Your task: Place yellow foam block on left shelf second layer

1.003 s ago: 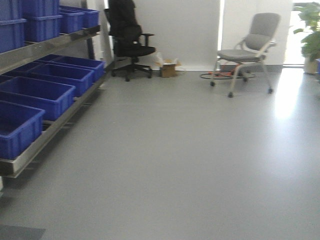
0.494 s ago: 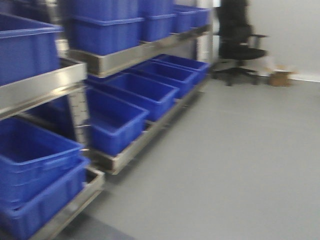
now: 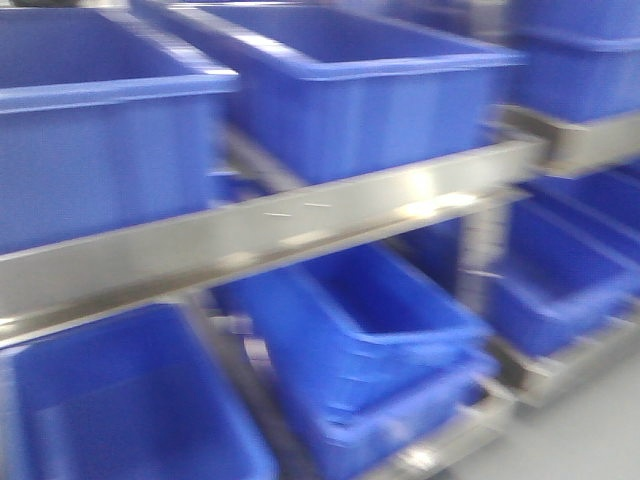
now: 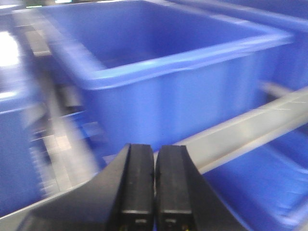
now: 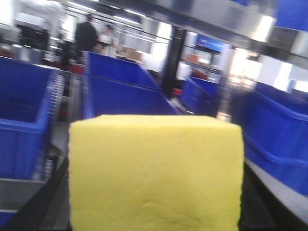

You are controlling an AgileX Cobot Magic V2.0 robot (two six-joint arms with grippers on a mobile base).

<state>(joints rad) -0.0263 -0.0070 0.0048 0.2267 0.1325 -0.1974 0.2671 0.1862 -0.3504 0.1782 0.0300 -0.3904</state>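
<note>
The block (image 5: 155, 173) fills the right wrist view, pinched in the right gripper (image 5: 154, 219) — dark fingers (image 5: 33, 207) flank its lower corners — so it lies straight ahead of that tool, broad face to the camera, no long axis to tell. The left gripper (image 4: 154, 185) hangs empty, jaws pressed together, just before a bin (image 4: 159, 72) above the shelf rail (image 3: 300, 225). The right arm alone carries the load; the placing likely turns on reaching forward past the rail's edge onto the second layer.
</note>
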